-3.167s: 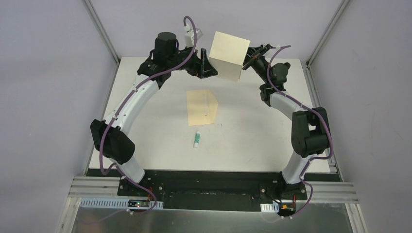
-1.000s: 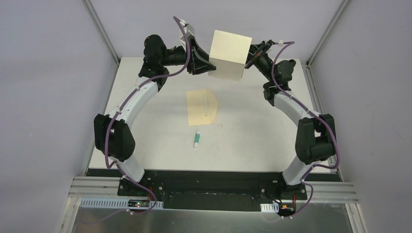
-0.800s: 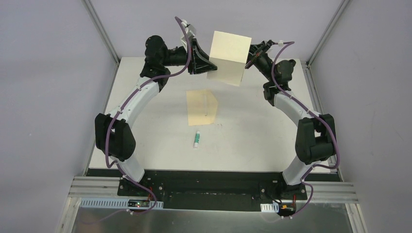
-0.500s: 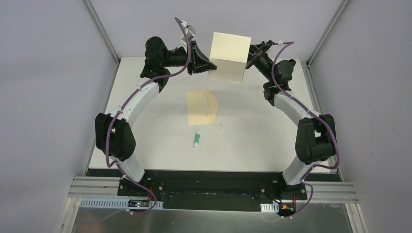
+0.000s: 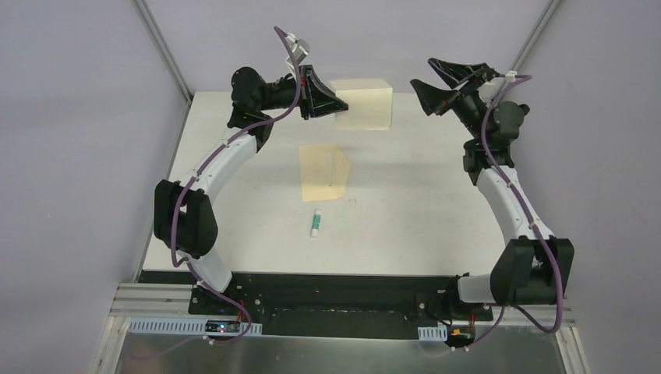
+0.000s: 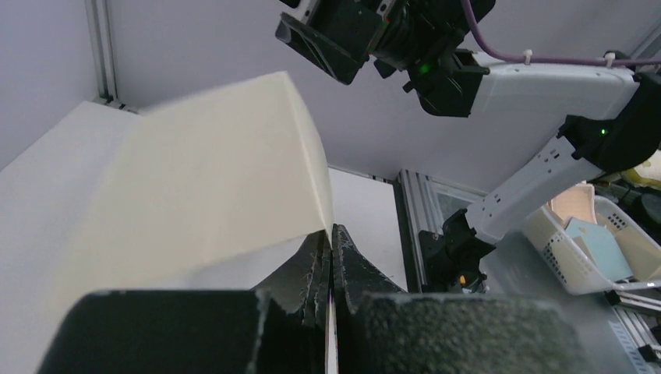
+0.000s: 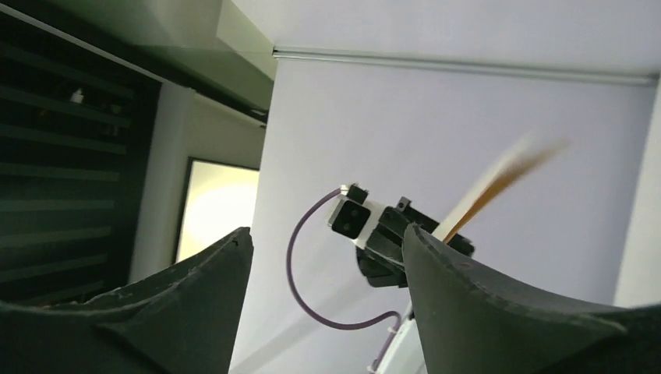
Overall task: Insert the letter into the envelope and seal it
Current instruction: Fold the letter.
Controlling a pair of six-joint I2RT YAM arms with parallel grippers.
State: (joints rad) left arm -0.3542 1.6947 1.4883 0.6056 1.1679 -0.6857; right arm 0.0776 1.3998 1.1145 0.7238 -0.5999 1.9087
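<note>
now your left gripper (image 5: 331, 104) pinches the letter (image 5: 365, 105) aloft at 12 o'clock; your right gripper (image 5: 422, 74), at 1 o'clock, gapes clear of it. the envelope (image 5: 323, 171) lies flat on the tabletop (image 5: 413, 210), toward 6 o'clock from the letter.

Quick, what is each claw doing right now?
Left gripper: closed, holding the letter.
Right gripper: open, holding nothing.
</note>
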